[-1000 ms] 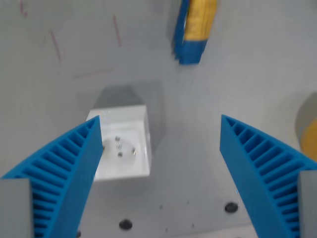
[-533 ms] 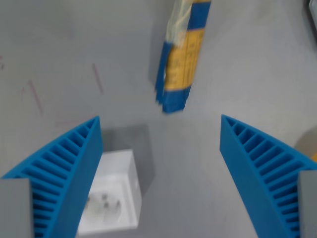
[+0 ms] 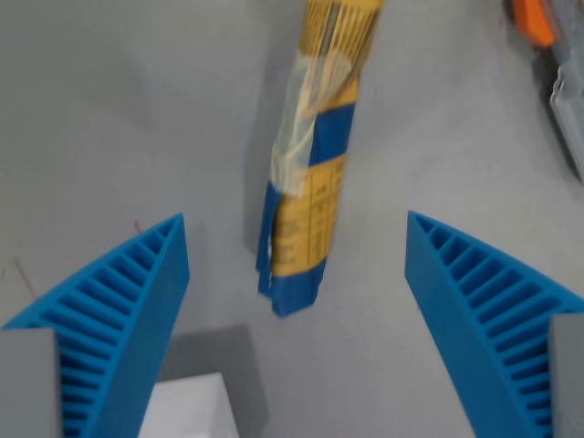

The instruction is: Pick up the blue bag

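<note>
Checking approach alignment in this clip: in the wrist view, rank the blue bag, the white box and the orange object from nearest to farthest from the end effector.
1. Blue bag: lower end lies between the open fingers of the end effector, near centre.
2. White box: bottom edge, beside the finger on the wrist view's left.
3. Orange object: top corner on the wrist view's right, farthest.

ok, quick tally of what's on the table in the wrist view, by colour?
Blue and yellow: 1, the blue bag, lying between the open gripper fingers.
White: 1, box at the bottom edge.
Orange: 1, item cut off at top right, too blurred to identify.
Total: 3
</note>
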### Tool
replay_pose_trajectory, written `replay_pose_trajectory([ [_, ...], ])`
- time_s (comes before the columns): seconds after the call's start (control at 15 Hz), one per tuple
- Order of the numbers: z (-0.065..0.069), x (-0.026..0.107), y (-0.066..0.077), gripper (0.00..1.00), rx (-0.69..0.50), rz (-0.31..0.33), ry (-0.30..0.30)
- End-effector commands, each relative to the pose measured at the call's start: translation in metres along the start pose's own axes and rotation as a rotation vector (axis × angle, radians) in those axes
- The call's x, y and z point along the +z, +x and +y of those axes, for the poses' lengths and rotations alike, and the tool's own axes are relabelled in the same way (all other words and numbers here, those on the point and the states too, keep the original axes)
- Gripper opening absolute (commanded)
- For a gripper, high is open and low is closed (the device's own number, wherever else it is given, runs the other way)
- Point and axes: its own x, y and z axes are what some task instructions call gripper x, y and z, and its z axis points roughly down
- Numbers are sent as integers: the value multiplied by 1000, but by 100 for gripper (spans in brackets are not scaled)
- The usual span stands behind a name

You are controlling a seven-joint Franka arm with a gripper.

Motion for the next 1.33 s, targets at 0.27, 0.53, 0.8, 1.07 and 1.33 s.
replay_pose_trajectory([
  [0.27,8,17,22,100,63,1,26],
  [0.53,10,22,29,100,63,-5,28],
  [0.8,10,24,31,100,59,-9,26],
  [1.07,11,25,31,100,57,-6,24],
  [1.33,10,40,27,100,53,7,25],
])
